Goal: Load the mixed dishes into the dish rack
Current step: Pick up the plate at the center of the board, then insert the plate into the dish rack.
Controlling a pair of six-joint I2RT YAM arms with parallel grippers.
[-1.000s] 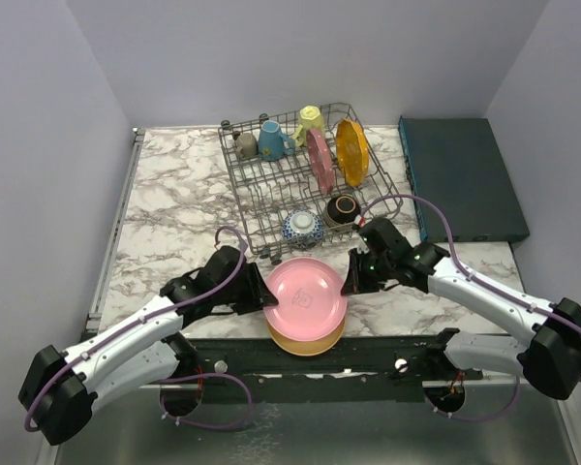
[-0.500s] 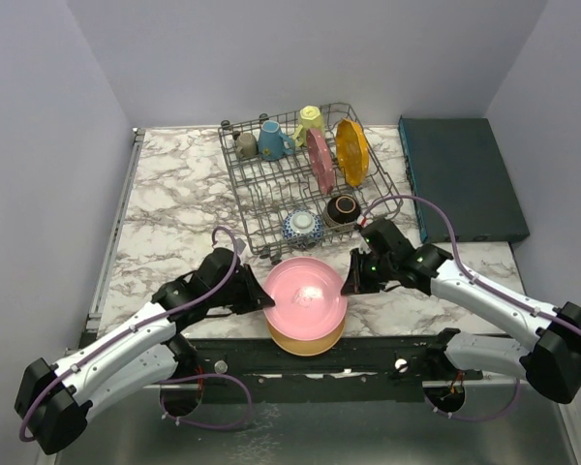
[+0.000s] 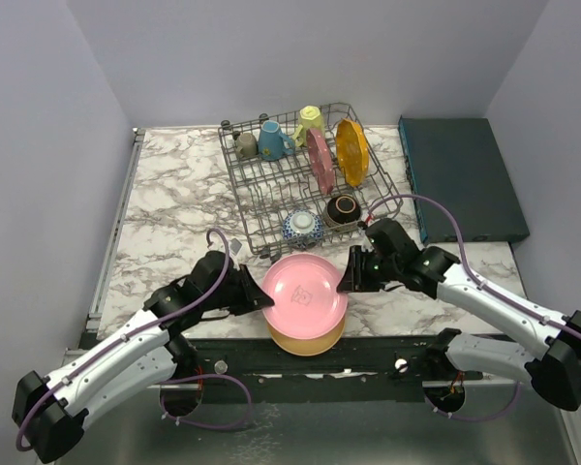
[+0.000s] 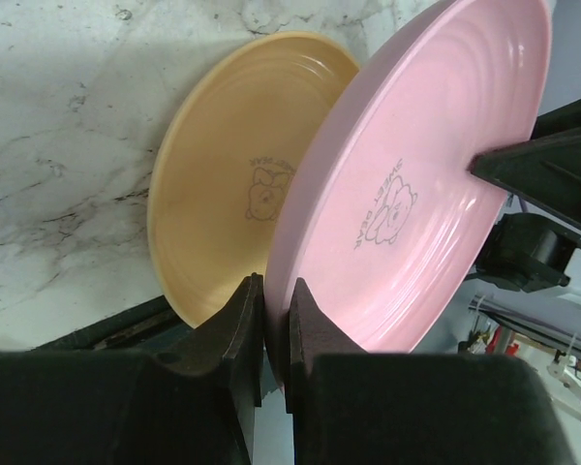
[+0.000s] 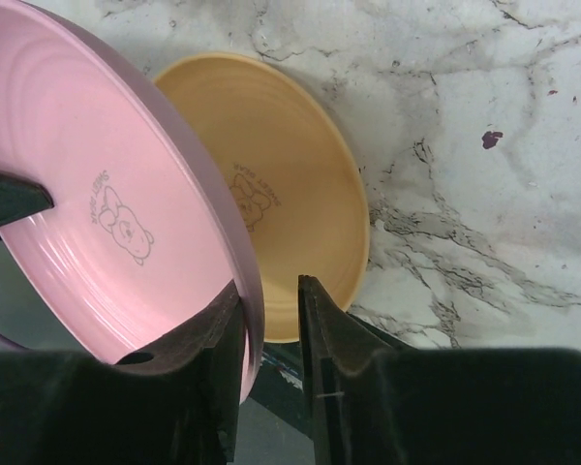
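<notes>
Observation: the left pincer (image 4: 276,291) is closed narrow on the near rim of the pink plate (image 4: 416,194), one finger on each face. The right pincer (image 5: 269,291) straddles the opposite rim. A sliver of gap shows between that rim and its outer finger, so I cannot tell whether it is actually clamped.

Position: the plate spans from one pincer to the other. It is tilted up off the orange plate (image 4: 232,203), which lies flat on the counter (image 5: 484,145) directly below both pincers.

Governing relation: the dish rack (image 3: 271,189) lies straight ahead of both pincers, beyond the plate's far edge, and its nearest corner is closer to the left one. A pink and an orange plate already in the rack stand on edge between tines. I judge this plate must likewise be turned from its present slant to upright, with its rim leading down into a free slot.

Condition of the plate: glossy pink and round, with concentric ridges on the face and a small bear print with lettering at the centre. I see no chips.
</notes>
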